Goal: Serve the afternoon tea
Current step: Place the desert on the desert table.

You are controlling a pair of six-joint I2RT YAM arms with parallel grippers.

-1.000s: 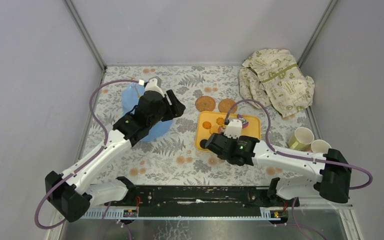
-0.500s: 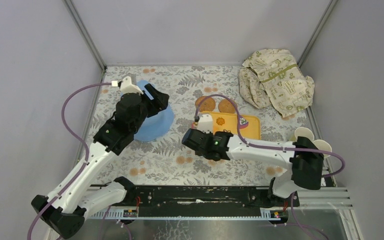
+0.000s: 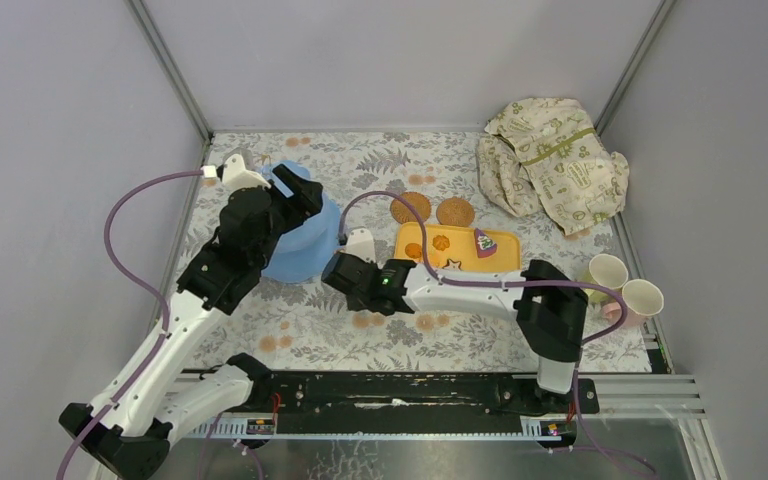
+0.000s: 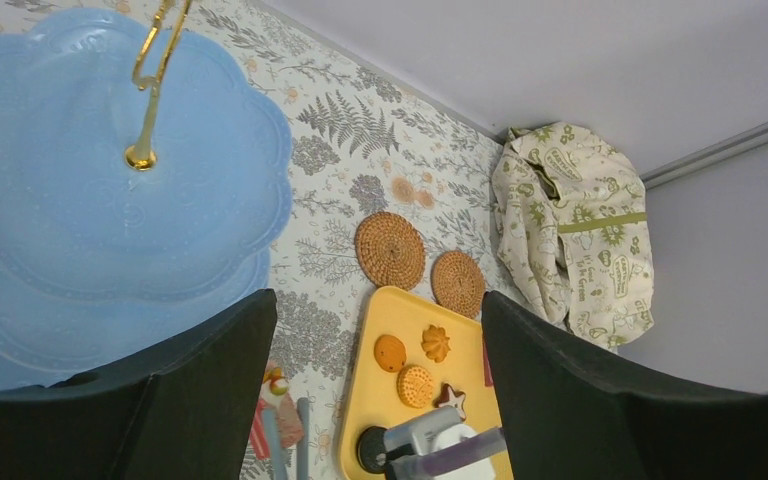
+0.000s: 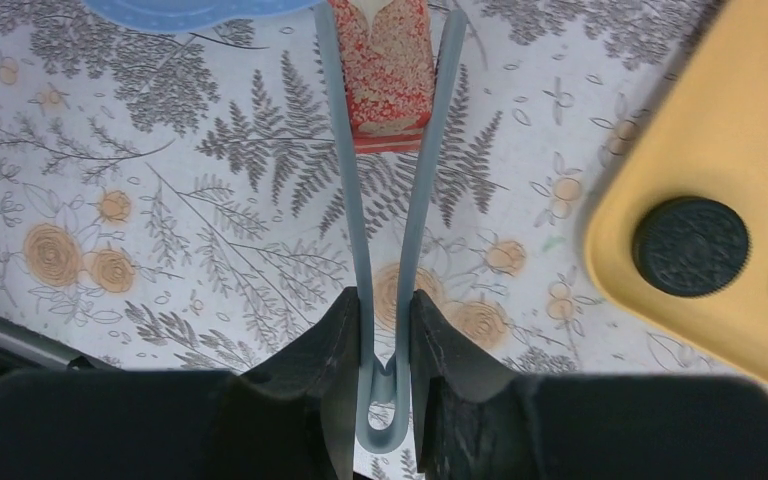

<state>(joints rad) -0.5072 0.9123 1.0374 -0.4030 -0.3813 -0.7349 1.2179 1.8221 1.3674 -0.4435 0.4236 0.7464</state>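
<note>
Clamps grey tongs [image 5: 346, 180] in right gripper [image 5: 385, 310], pinching one red pastry [image 5: 380, 70] just beside the blue stand [image 4: 80, 200]. Holds left gripper [image 4: 375, 300] spread wide above it. Two coasters [image 4: 390, 250] [image 4: 458, 283] by the yellow tray [image 4: 405, 315], two cups [image 3: 605, 272] [image 3: 642, 297] far right.

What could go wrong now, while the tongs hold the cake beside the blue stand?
The cake is pinched only near the tips of the tongs, so it may slip onto the table before reaching the stand. The left gripper hangs open over the stand near its gold handle, so the tongs may bump it.
</note>
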